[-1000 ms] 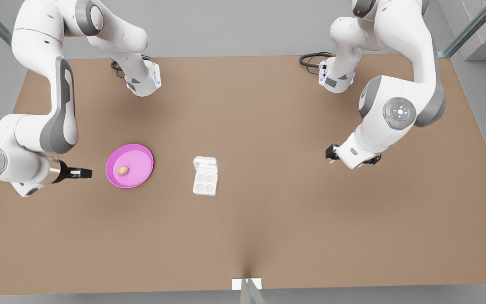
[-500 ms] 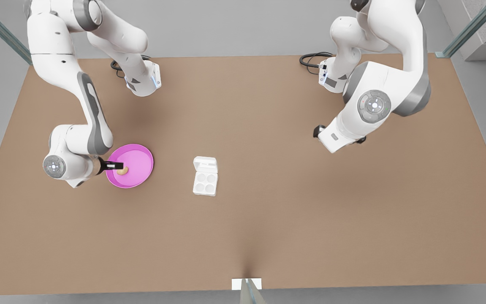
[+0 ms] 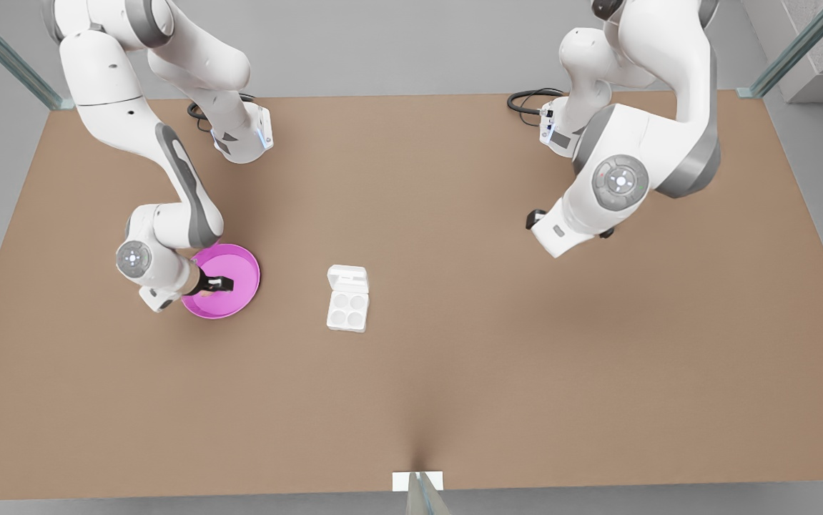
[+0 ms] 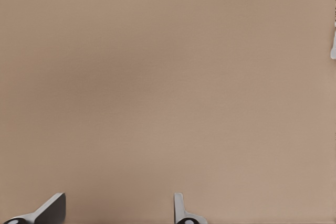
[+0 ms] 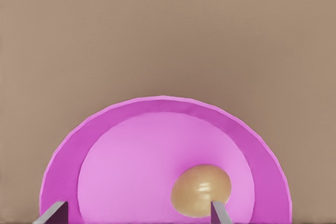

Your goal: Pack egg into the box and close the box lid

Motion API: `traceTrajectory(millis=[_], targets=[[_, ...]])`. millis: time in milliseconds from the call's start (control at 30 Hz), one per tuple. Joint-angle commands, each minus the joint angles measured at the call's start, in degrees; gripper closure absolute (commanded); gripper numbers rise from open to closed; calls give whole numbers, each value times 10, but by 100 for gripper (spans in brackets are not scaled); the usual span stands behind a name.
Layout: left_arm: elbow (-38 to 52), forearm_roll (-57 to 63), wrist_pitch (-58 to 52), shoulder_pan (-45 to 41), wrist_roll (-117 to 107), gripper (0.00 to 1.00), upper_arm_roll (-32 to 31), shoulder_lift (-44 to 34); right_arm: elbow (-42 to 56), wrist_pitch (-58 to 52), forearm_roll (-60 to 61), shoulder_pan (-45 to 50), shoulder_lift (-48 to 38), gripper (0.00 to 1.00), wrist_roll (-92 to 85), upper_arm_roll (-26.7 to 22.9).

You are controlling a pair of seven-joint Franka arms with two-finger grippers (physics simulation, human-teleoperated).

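Note:
The tan egg [image 5: 201,190] lies on the pink plate [image 5: 157,129], close beside one finger [image 5: 219,212] of my open right gripper [image 5: 136,214]. In the front view that gripper [image 3: 225,285] hangs over the plate [image 3: 243,268] at the front view's left and hides the egg. The white box [image 3: 347,310] sits mid-table with its four cups bare and its lid [image 3: 347,276] folded open flat toward the back. My left gripper [image 3: 531,219] hovers high at the front view's right, far from the box; its wrist view shows it open [image 4: 115,211] over bare table.
The brown table [image 3: 454,372] stretches wide around the box. Both arm bases and their black cables [image 3: 525,100] stand at the back edge. A small white tab [image 3: 417,481] sits at the front edge.
The right gripper has swept from beside the plate to over the egg, now covering it in the front view. The left arm drew back and toward the front view's left.

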Motion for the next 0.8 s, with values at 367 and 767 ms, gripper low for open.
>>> traceTrajectory(millis=[367,767], targets=[[-1,6,46,-21,-79,0,-18,2,-61,93,-50,-67,-3,0,0,12],[4,4,28,-23,-82,0,-19,2,-61,128,-59,-71,38,0,-1,11]])
